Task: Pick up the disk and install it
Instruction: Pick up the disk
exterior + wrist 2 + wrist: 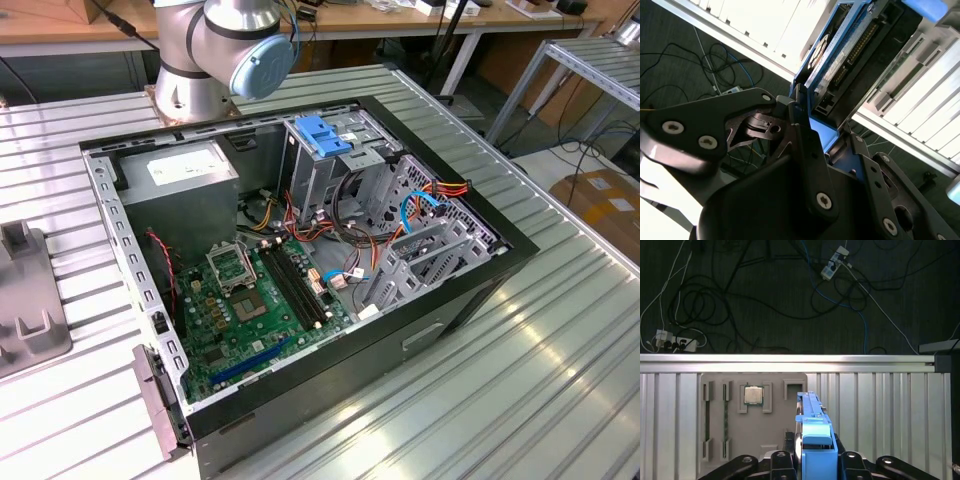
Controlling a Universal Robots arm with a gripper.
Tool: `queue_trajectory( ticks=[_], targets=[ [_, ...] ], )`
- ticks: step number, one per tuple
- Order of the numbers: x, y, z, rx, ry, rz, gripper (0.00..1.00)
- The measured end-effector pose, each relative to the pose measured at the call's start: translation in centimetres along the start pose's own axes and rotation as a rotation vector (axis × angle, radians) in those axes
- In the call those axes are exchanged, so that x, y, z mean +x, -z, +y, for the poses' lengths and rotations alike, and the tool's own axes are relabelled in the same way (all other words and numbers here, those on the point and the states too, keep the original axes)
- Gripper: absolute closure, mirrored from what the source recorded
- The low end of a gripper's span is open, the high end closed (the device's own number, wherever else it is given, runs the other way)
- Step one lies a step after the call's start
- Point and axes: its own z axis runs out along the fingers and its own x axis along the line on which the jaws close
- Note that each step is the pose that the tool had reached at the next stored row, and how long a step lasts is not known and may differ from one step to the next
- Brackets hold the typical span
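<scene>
Disk [814,432] was off the table [880,405] and standing edge-on in the gripper [815,462], whose fingers [781,460] were pinched onto its two broad sides. In the first wrist view it hung over the table close to the edge, just beside the grey tray [715,420] with a chip [753,395] seated in it. The second wrist view showed the connector end of the disk sticking out past the fingertips, blue rails running along it. The pads seemed to bear low on the body rather than mid-length, though the linkage hid the contact itself.

So the step in hand looked like the carry. Done well, that meant a firm, even squeeze with no twist, since a long overhang could lever the disk loose. It also meant holding the rails square to the wrist.

Over in the exterior view, the open case [300,400] lay mid-table. Its cage [315,170] stood upright inside, and loose cables [452,187] were draped near the bays. Those cables looked like the likeliest snag for a protruding corner.
</scene>
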Motion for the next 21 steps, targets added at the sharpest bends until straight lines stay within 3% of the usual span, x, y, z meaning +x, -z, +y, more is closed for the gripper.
queue_trajectory(
  ticks=[21],
  targets=[
    [-0.07,0.66,0.03,0.0,0.0,0.0,0.63]
  ],
)
